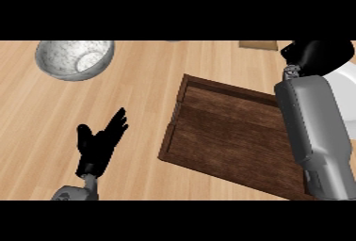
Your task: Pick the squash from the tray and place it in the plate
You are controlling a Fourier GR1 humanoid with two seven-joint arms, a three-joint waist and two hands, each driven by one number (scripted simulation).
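The squash itself does not show, perhaps hidden under the right hand (316, 52) over the white plate (345, 77) beyond the wooden tray (230, 136), fingers unreadable; likely firm, smooth and rounded, best gripped around its middle, while the left hand (101, 141) rests open on the desk (83, 108).

Bare tray (230, 136) floor; bowl (74, 57) far left.
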